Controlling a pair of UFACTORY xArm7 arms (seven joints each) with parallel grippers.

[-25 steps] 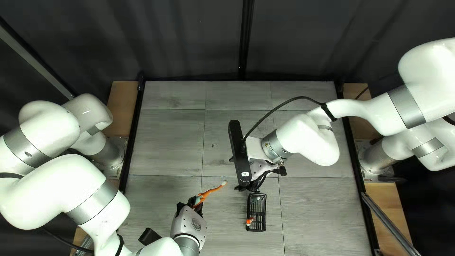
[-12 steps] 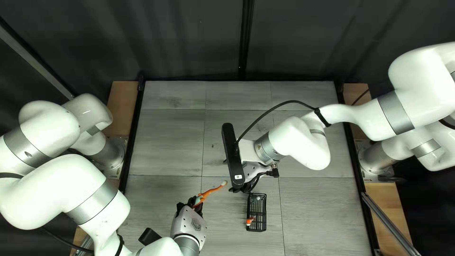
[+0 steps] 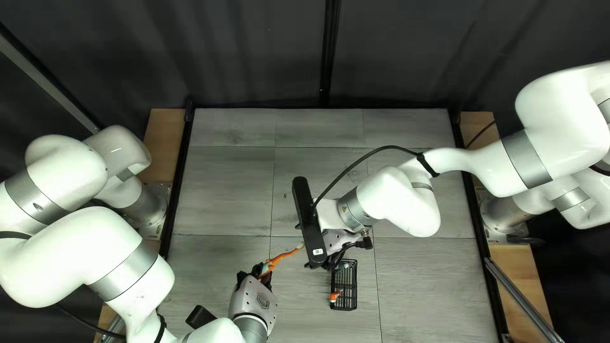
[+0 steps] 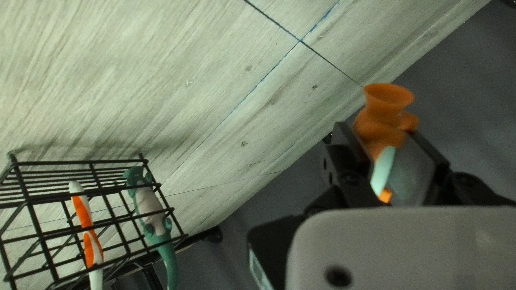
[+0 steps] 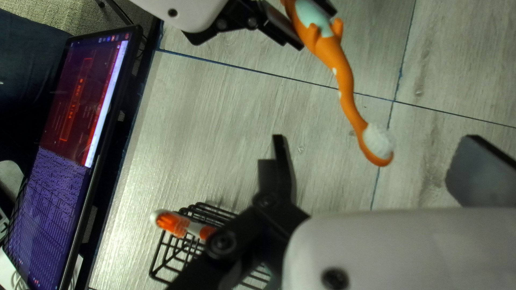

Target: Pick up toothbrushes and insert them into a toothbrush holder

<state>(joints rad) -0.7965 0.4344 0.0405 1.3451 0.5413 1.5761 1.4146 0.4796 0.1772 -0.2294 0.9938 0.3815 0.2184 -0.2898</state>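
Observation:
My left gripper [image 3: 259, 272] is shut on an orange toothbrush [image 3: 284, 256], whose pale-bristled head points toward my right gripper [image 3: 335, 246], fingertips hidden there. In the left wrist view, the left gripper [image 4: 385, 134] pinches the orange toothbrush [image 4: 386, 115] from both sides. In the right wrist view, the right gripper [image 5: 375, 140] stands open, the brush head [image 5: 379, 142] appearing between its spread fingers. The black wire holder [image 3: 354, 286] stands beside the right gripper; in the left wrist view it holds an orange-and-white toothbrush [image 4: 86, 228] and a green-and-pale one [image 4: 150, 209].
A monitor [image 5: 80, 107] stands beyond the table's edge in the right wrist view. My right arm [image 3: 406, 200] reaches in over the table, with a black cable [image 3: 356, 162] arching above it. A dark curtain [image 3: 254, 51] hangs behind the far edge.
My right gripper has moved left and slightly toward the near edge, closer to the orange brush head. My left arm and the holder have stayed where they were.

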